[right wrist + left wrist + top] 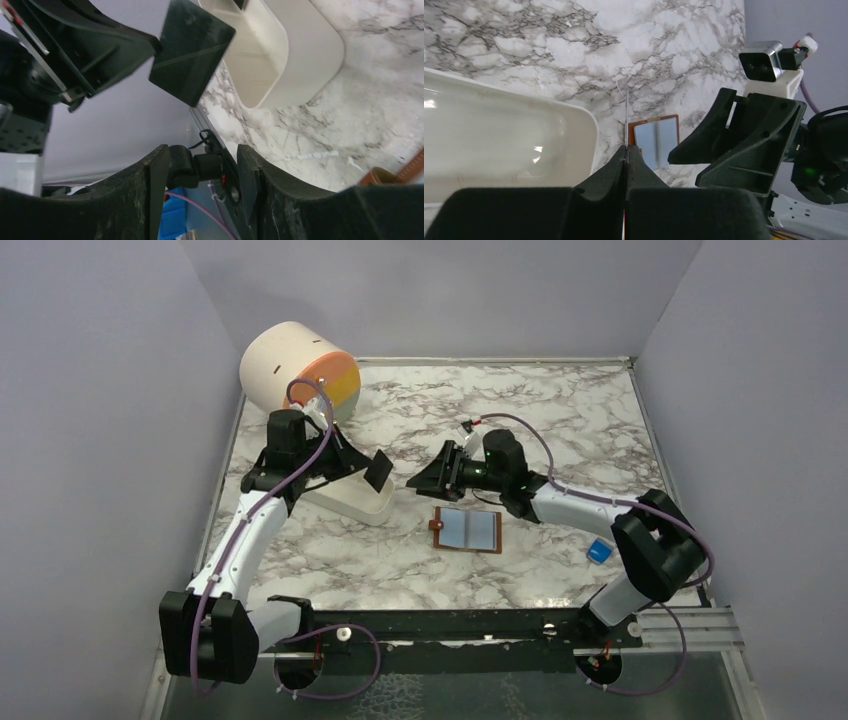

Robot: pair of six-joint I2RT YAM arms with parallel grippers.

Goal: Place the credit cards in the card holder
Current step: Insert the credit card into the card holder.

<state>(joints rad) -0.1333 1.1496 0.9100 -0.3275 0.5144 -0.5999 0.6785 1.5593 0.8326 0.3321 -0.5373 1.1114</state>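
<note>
At ten o'clock from the card holder (467, 530), the left gripper (362, 465) clamped a dark credit card (379, 471) by its edge. It looked thin and probably slippery. The right gripper (420, 480) gaped empty.

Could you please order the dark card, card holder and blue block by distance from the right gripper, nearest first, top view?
1. Dark card, just left of the right gripper.
2. Card holder, open, nearer the bases.
3. Blue block, far right.
</note>
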